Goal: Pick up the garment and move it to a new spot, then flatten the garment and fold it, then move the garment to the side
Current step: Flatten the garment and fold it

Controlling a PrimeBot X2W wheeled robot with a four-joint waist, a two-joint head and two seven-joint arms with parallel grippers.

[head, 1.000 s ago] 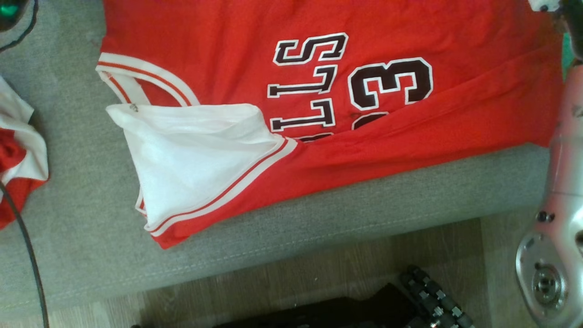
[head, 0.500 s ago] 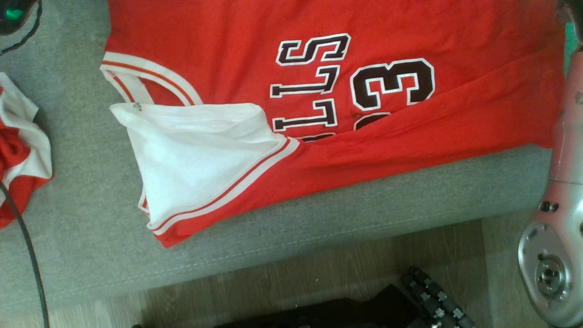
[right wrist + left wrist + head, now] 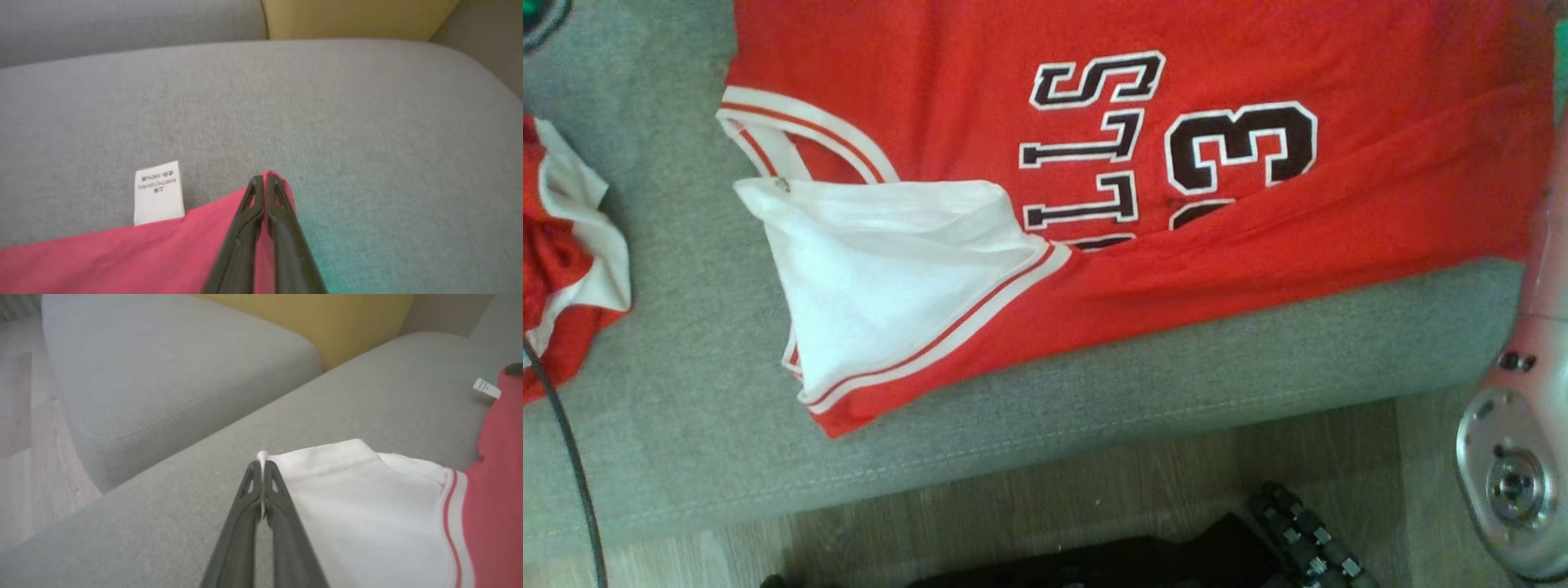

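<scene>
1. Right gripper [image 3: 265, 181]: fingers pressed together, clamped on a red corner of the garment [image 3: 1258, 269]. The cloth runs back under the fingers and away to their left.
2. Left gripper [image 3: 261, 467]: fingers together, pinching a white corner of the same garment. White cloth spreads right of the tips, then a red-and-white stripe, then red.
3. Care label [image 3: 158, 192]: white, just left of the right gripper's tips, on the red edge. The print is upside down; "100%" is legible, the rest too small.
4. Lettering [image 3: 1086, 147]: black, white-outlined "LLS" turned sideways, with a "3" beside it. Further characters are hidden under a fold.
5. Orientation: the long axis runs across the head view, striped armhole end to the robot's left, plain red end to its right. White inside shows at the near left.
6. Surface: grey sofa seat [image 3: 367, 122] beyond both pairs of tips, with a yellow cushion [image 3: 355, 16] farther beyond.
7. Surroundings: a crumpled red-and-white cloth [image 3: 572, 269] lies apart from the garment, with a black cable [image 3: 568, 457] beside it, and wood floor [image 3: 1094, 506] below the seat edge.
</scene>
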